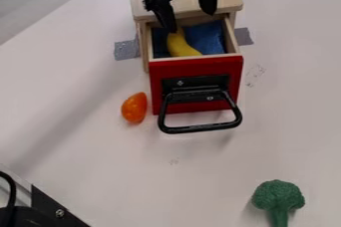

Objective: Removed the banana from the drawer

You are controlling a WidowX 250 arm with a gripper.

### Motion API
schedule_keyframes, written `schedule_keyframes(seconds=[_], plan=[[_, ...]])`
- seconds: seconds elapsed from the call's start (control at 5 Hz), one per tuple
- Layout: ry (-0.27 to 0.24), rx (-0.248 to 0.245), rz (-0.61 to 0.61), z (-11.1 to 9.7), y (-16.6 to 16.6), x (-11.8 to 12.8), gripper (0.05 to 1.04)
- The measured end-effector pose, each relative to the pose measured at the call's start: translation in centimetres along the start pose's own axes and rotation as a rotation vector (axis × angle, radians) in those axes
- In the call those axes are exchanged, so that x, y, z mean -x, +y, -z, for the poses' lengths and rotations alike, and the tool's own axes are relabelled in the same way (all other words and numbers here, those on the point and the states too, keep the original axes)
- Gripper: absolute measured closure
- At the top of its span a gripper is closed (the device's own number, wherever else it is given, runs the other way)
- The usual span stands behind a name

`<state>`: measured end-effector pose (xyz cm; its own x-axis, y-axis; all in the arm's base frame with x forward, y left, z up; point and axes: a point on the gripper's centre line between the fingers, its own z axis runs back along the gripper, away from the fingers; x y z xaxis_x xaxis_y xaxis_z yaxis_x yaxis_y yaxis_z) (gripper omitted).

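The removal is judged to be barely begun: the drawer (pixel 196 66) is pulled open, but the banana (pixel 180 46) is contained in it, ungrasped, beneath the gripper (pixel 191 21), whose fingers are spread apart, and grasping, lifting out and placing remain to be done.
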<state>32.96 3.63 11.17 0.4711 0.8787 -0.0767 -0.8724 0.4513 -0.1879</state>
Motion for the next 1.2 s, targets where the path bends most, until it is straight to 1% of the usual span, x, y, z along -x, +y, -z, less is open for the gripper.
schedule_keyframes(seconds=[0.2,0.4,0.8,1.2], plan=[[0.020,-0.025,-0.004,0.9,0.4,0.1,0.083],[0.004,-0.049,-0.017,1.9,0.6,0.3,0.083],[-0.025,-0.070,-0.010,3.0,1.0,0.8,0.083],[-0.034,-0.075,-0.029,3.2,1.2,0.8,0.083]])
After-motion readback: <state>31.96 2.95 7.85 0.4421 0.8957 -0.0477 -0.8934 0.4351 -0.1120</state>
